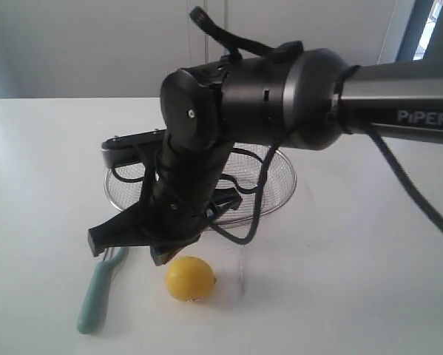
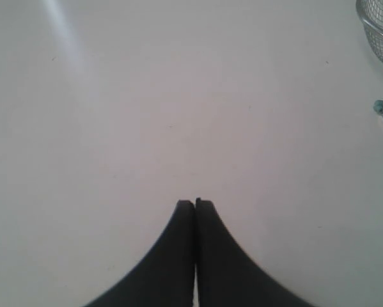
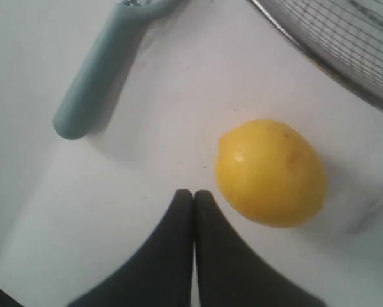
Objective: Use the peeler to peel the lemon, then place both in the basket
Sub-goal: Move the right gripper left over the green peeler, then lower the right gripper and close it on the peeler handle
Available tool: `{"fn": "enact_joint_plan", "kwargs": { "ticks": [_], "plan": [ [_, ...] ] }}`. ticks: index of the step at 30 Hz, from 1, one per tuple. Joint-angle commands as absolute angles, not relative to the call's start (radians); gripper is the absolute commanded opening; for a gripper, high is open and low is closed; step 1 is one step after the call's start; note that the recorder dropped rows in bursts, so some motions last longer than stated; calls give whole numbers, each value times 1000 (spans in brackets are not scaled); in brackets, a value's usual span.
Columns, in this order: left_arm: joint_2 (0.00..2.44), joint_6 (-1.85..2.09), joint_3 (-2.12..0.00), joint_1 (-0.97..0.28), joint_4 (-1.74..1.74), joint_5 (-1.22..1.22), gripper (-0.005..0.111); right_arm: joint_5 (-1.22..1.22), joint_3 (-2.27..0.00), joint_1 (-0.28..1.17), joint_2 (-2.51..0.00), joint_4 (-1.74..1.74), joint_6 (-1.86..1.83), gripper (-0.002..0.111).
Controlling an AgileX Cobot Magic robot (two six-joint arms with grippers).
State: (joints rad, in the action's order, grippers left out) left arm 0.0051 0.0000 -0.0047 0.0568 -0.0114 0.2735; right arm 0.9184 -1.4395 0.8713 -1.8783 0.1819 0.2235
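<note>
The lemon (image 1: 191, 278) is lying on the white bench (image 1: 354, 281), out in front of the basket (image 1: 280, 177) and not in it. It is sitting apart from the basket's rim and from the peeler (image 1: 99, 296). In the exterior view the peeler is resting just to the lemon's left. Its long axis is running from the teal handle end, nearest the camera, up to the blade head, which is pointing toward the basket and is partly tucked under the arm.

The right fingers (image 3: 175, 243) are pressed together with no gap and are gripping nothing. They are hanging well above the bench, with their tips higher than the lemon and off to one side of it. In the right wrist view the fruit is lying off to one side of the closed tips and the peeler's handle is slanting away on the other side, farther off. The tips are not touching the bench.

The left fingers (image 2: 178, 243) are also closed flat against each other and are holding nothing. They are facing bare bench, with only the peeler's head and a bit of the basket's mesh showing at the edge of the left wrist view.

So the right arm is plainly the nearer one to the lemon, and the peeler is lying nearer the right arm too. Neither thing is in hand yet. Either pair of fingers is going to need to spread and shift sideways before any grasp, and a grip across the peeler's slim handle looks easier than one along it.
</note>
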Motion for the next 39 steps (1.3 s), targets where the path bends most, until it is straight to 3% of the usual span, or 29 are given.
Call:
{"fn": "enact_joint_plan", "kwargs": {
  "ticks": [1, 23, 32, 35, 39],
  "plan": [
    [0, 0, 0, 58, -15, 269, 0, 918, -1512, 901, -1928, 178, 249, 0],
    [0, 0, 0, 58, -15, 269, 0, 957, -1766, 1016, -2180, 102, 352, 0],
    [0, 0, 0, 58, -15, 269, 0, 862, -1766, 1016, -2195, 30, 612, 36],
    [0, 0, 0, 58, -15, 269, 0, 838, -1766, 1016, -2195, 54, 614, 43],
    [0, 0, 0, 58, -15, 269, 0, 823, -1766, 1016, -2208, 74, 614, 43]
  ]
}}
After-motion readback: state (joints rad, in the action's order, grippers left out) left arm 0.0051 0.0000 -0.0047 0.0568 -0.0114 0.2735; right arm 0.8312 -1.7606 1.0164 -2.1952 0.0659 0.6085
